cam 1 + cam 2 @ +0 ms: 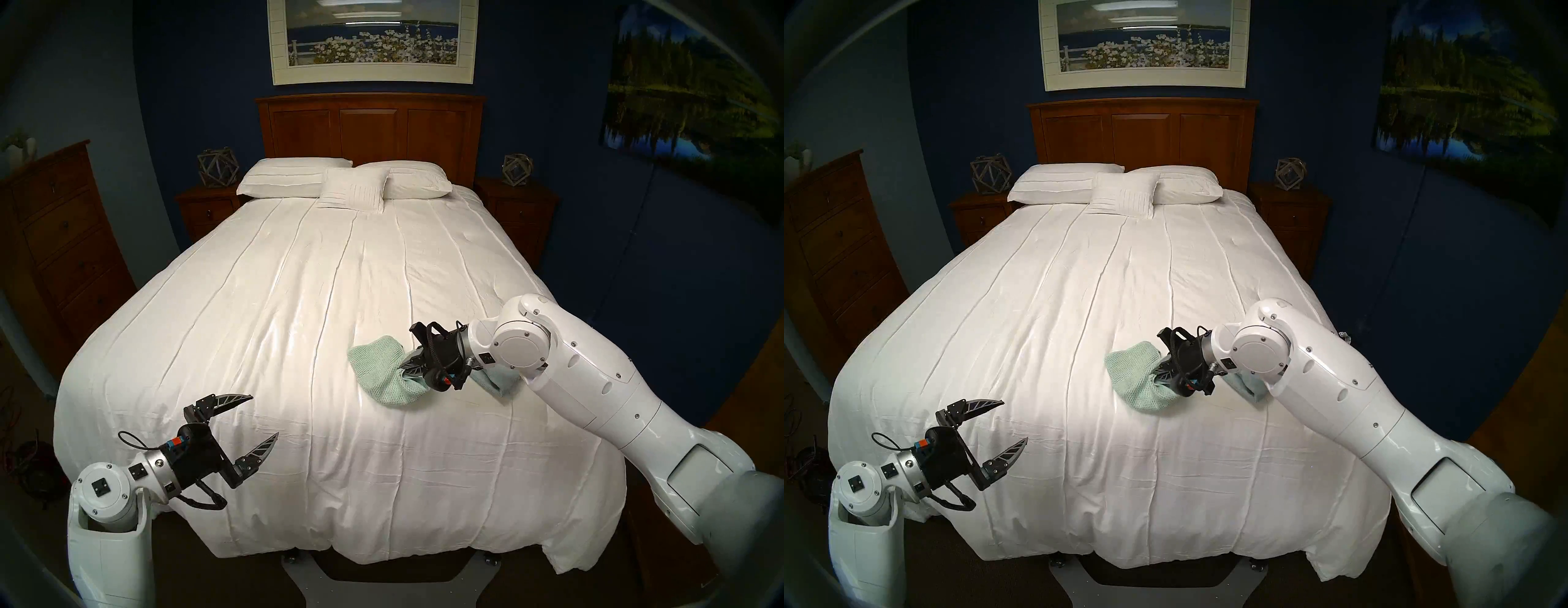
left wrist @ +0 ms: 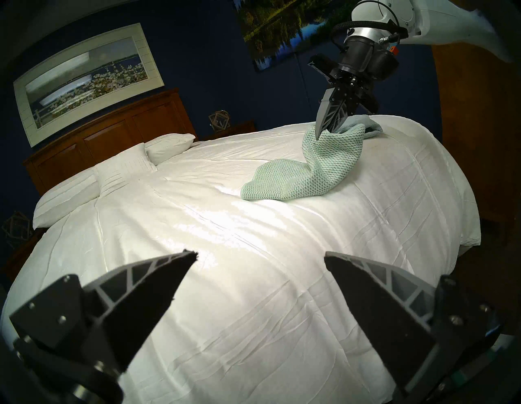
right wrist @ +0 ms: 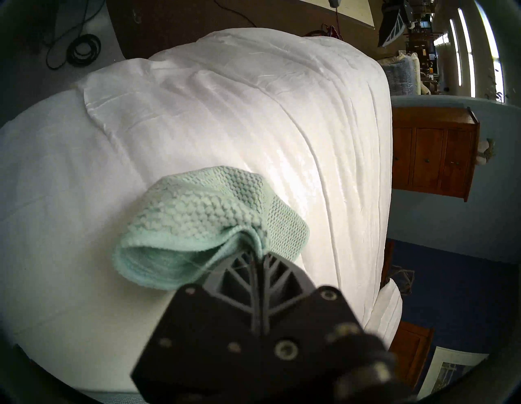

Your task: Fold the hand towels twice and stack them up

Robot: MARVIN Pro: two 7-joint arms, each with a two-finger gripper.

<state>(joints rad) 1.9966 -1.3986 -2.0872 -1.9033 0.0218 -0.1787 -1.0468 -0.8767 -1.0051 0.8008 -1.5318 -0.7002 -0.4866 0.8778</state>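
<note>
Mint green waffle-weave towel (image 1: 377, 371) lies on the white bedspread (image 1: 297, 297), at about 4 o'clock from the bed's centre in the head views. One edge is lifted: the right gripper (image 1: 403, 368) has both fingers pressed together on it, pinching a bunched fold. From the pinch the cloth drapes down and away toward 9 o'clock, the far part flat on the bedspread. In the left wrist view the same towel (image 2: 304, 172) rises from the bedding up to the clamped fingertips at 1 o'clock. The right wrist view shows the towel (image 3: 203, 223) doubled over itself, an open loop of hem just left of the fingers (image 3: 239, 270).

Light blue towel (image 1: 496, 380) sits just beyond the right wrist, at 3 o'clock from the green one, mostly hidden by the arm; only a corner shows. In the left wrist view a strip of it (image 2: 369, 128) shows behind the green towel, apparently touching it. Whether it is folded cannot be told.

Left gripper (image 1: 265, 418) hangs over the near left part of the bed, at about 8 o'clock from the green towel and well apart from it. Its fingers are spread wide with nothing between them.

Three white pillows (image 1: 352, 184) rest at the head of the bed, 12 o'clock, against the wooden headboard (image 1: 369, 127).
</note>
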